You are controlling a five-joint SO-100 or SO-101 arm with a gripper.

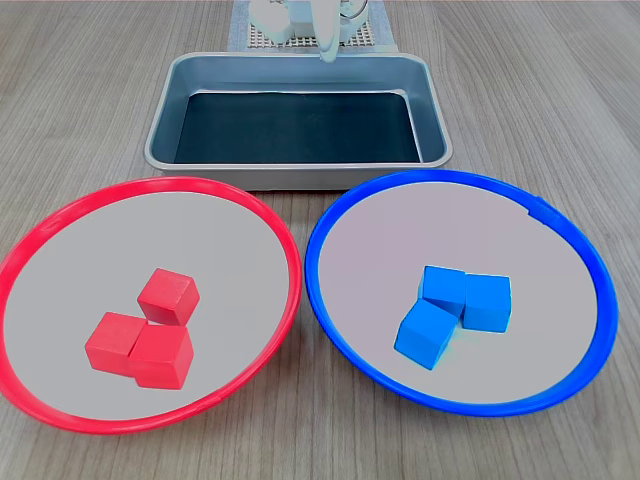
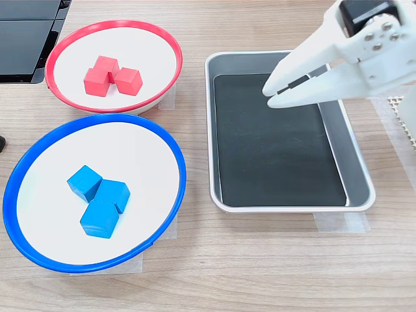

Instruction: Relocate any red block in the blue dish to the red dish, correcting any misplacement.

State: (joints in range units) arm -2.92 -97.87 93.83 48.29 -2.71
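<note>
Hovering over the metal tray (image 2: pixel 354 170) at the upper right of the second exterior view, the gripper (image 2: pixel 274 92) is nearly closed and holds nothing. Three red cubes (image 2: pixel 110 76) sit clustered in the red dish (image 2: pixel 170 40) at upper left. Three blue cubes (image 2: pixel 97 199) fill the blue dish (image 2: pixel 170 149) at lower left, no red among them.

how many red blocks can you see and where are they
3, all in the red dish, none in the blue dish: one behind, two in front, at the first exterior view's left and right, clustered together. None looks hidden.
</note>
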